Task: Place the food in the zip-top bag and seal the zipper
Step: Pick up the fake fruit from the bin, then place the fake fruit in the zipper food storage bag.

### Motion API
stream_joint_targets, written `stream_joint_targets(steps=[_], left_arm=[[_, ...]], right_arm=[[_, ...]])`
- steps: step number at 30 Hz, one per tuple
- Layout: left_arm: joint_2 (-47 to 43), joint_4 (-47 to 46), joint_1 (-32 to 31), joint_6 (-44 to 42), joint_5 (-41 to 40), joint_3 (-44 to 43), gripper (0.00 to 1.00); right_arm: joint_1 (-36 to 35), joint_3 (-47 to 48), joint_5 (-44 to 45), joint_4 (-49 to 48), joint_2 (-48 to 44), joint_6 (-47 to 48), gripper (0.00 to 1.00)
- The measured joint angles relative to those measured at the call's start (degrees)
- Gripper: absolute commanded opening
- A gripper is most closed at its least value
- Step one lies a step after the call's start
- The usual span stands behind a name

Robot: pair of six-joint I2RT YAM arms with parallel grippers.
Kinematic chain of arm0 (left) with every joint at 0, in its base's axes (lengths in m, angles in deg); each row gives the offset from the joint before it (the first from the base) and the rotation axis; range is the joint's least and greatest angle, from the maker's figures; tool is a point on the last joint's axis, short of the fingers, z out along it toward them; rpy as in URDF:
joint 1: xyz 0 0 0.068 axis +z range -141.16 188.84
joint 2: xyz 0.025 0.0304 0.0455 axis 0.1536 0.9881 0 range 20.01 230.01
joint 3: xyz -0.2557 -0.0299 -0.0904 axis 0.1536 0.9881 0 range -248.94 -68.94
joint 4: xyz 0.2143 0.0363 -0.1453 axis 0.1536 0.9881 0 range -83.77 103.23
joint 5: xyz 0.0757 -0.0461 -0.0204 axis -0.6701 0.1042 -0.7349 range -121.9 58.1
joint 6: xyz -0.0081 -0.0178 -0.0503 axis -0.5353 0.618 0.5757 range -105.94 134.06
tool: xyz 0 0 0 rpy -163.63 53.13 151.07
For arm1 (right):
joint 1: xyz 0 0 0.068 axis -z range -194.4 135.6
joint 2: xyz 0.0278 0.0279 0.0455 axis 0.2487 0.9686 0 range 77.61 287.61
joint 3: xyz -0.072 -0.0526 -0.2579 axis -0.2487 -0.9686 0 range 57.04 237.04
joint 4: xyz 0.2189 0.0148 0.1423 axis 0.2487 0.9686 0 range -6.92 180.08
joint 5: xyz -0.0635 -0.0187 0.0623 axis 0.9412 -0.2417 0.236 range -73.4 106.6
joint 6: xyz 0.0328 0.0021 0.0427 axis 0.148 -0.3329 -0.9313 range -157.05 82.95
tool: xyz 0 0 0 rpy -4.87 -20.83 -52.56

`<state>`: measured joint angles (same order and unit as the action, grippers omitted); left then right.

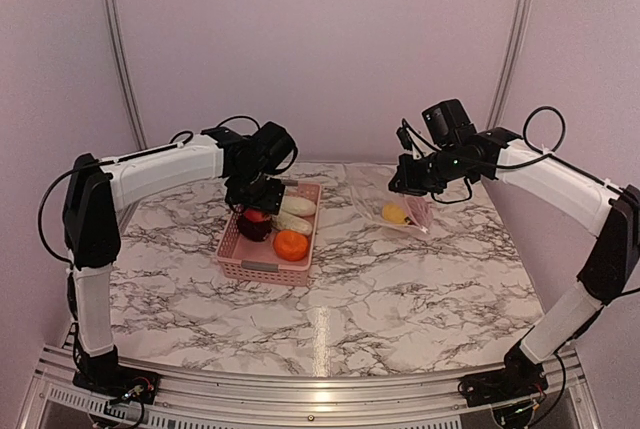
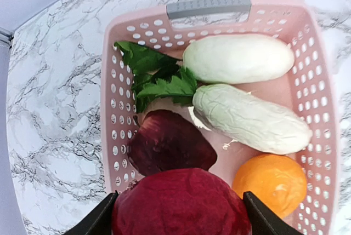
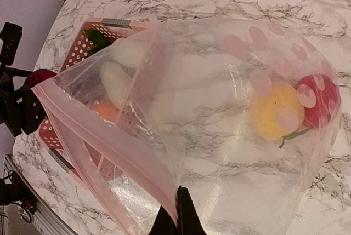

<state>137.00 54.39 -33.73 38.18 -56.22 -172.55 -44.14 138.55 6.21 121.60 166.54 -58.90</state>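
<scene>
Red toy food (image 2: 181,194) sits clamped in the left gripper (image 2: 180,216), jaws wide around it, above the pink basket (image 2: 116,136). Well to its right lies the zip-top bag (image 1: 375,207), its mouth facing the basket and its rim pinched tight in the right gripper (image 3: 176,213).

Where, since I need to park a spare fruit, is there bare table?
Bare table: the wide near strip in front of the pink basket and zip-top bag, the gap between them, and left of the basket. Crowded: the basket, with the left fingers around the red fruit; the right fingers hold the bag.
</scene>
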Motion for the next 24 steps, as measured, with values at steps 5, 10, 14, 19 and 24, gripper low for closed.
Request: stream_joint_targets(steps=[5,10,14,19,24], left_arm=[[-7.2,-2.4,-0.3,0.8,6.0,-1.7,0.61],[-13.2,-9.6,-1.7,1.4,13.7,-1.4,0.59],[-17.3,-19.8,-3.6,1.6,20.3,1.6,0.55],[-18.0,-30.0,-5.2,4.3,30.2,2.9,0.53],[-15.6,-36.2,-5.8,7.7,37.2,2.7,0.52]], right_arm=[[0.0,0.7,-0.1,0.1,0.9,0.0,0.0],[0.0,2.5,-0.4,0.1,2.4,0.3,0.0],[0.0,4.5,-1.1,0.3,3.7,0.5,0.0],[0.0,6.8,-1.9,0.7,5.0,0.5,0.0],[0.0,8.3,-2.9,1.2,5.7,0.4,0.0]])
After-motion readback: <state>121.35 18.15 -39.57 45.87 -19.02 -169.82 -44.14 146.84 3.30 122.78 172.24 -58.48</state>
